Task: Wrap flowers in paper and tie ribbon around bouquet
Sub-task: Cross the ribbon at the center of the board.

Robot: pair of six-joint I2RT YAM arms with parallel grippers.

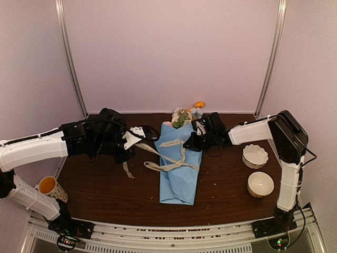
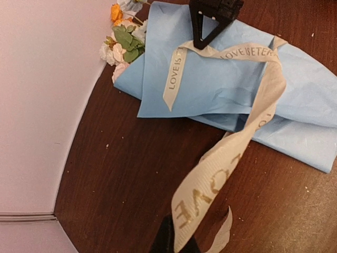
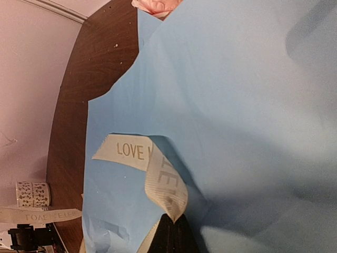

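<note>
The left gripper point(image 2: 176, 240) is pinching the ribbon point(image 2: 231, 153) between closed jaws near one end. The right gripper point(image 3: 174, 232) is likewise clamping shut on another stretch of the same ribbon, low against the blue paper point(image 3: 237, 105). Between the two grips the ribbon is lying loosely across the top of the bouquet point(image 1: 179, 174). The bouquet is resting on the table point(image 1: 105, 195) between the arms, with the flowers point(image 2: 124, 45) poking out of its far, wide end. The wrapping is looking done, so tying appears to be the step in hand, and no knot is showing yet. The next move is probably calling for the ends to be crossed and one drawn through under tension, without dragging the thin paper open. Off to the right, a scalloped bowl point(image 1: 255, 155) and a plain bowl point(image 1: 260, 184) are sitting with nothing showing inside them. At the left, a cup point(image 1: 50, 187) is showing an orange interior, and I cannot tell whether that is contents or lining.
</note>
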